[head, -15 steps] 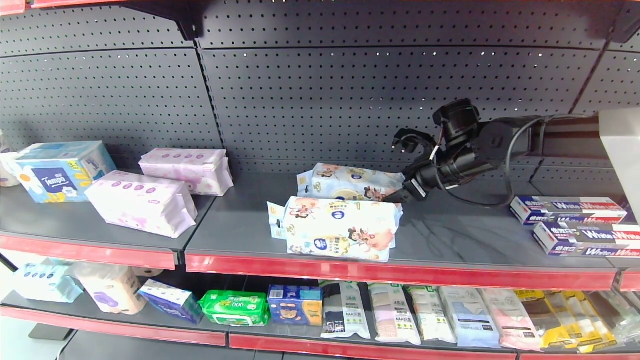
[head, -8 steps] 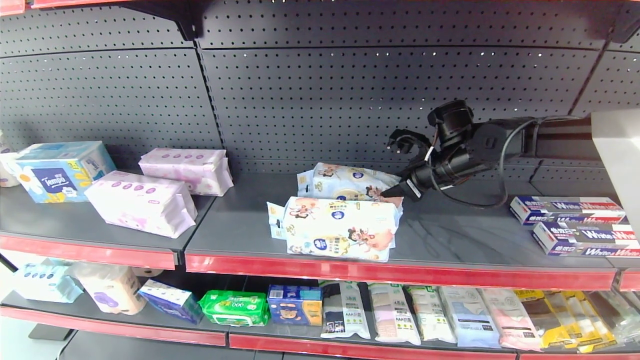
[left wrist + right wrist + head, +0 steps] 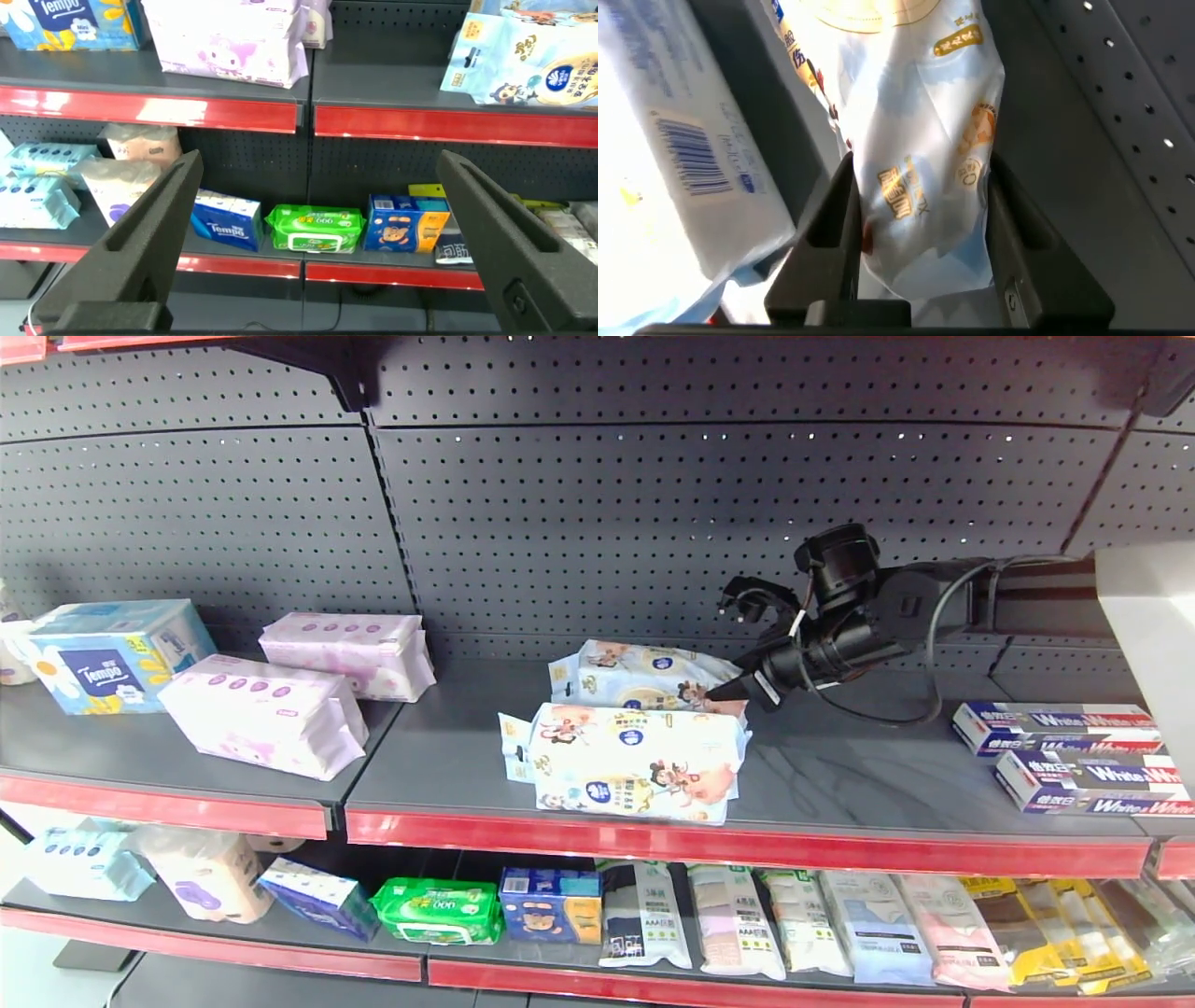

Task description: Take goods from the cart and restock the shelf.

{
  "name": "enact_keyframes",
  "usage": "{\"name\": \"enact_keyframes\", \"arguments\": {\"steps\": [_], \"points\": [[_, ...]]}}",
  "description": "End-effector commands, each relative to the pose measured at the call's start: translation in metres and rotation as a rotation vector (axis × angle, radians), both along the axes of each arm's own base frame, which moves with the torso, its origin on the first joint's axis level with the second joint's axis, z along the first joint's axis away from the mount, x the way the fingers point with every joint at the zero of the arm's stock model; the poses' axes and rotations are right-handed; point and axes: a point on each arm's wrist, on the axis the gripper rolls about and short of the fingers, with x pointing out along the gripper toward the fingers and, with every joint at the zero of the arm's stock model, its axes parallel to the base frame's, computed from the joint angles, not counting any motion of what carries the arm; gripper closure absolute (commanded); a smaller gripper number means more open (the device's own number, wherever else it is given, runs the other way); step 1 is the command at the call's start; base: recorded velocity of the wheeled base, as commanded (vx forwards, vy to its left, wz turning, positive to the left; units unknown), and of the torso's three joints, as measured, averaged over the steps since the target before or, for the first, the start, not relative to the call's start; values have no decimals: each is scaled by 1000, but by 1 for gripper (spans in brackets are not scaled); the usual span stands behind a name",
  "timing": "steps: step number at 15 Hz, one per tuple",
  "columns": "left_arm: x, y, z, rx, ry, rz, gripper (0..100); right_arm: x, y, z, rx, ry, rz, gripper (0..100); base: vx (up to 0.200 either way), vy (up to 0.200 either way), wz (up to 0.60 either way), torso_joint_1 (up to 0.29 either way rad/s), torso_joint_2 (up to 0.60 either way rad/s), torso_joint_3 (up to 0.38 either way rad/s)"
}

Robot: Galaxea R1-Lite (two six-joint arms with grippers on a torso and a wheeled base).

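Right gripper (image 3: 736,687) is noted in the head view at the end of the rear tissue pack (image 3: 635,672), which lies on the upper shelf (image 3: 840,784) behind the front tissue pack (image 3: 635,761). Left wrist view: left gripper (image 3: 320,168) is held wide, empty (lower shelves beyond). Right wrist view: the rear tissue pack's end is clamped between both fingers (image 3: 831,243).

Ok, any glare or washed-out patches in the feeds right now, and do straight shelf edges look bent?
Right wrist view: the front tissue pack is washed out to white beside the right end effector, shut on the rear tissue pack. Head view: a pale sheen runs along the red shelf edge, whose line bows. Left wrist view: even light, the lower shelf shaded behind.
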Motion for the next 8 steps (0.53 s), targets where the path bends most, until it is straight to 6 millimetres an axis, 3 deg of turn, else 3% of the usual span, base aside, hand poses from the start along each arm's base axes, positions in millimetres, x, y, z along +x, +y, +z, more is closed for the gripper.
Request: {"name": "enact_keyframes", "arguments": {"steps": [1,8], "points": [[0,0,0,0,1,0,0,1,1,-1,2,0,6,100,0,0,0,0,0,0],[0,0,0,-2,2,0,0,1,3,-5,19,-3,78,100,0,0,0,0,0,0]]}}
